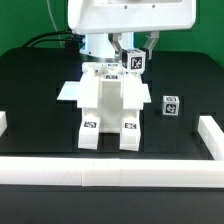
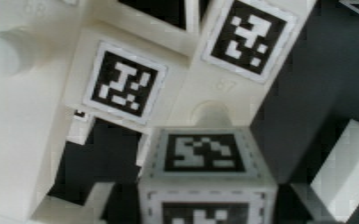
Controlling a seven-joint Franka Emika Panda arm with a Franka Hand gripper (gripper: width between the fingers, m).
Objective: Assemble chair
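black tabletop (image 1: 30, 110) filled the scene, edged by long white border rails (image 1: 110, 165) toward the front and at both sides. the chair (image 1: 105, 95) sat at the middle of the table as a partly joined white assembly. its long axis ran from the arm's side toward the front rail, and two square legs (image 1: 90, 115) lay side by side with their tagged ends nearest that rail. a flat seat slab (image 1: 72, 92) stuck out toward the exterior view's left. at the far end of the chair the gripper (image 1: 134, 57) was clamped on a small tagged block (image 1: 134, 64), its fingers close on either side. the wrist view showed that block (image 2: 202, 155) close up against the chair's tagged faces (image 2: 126, 80). a small loose tagged block (image 1: 171, 105) stood apart on the exterior view's right.
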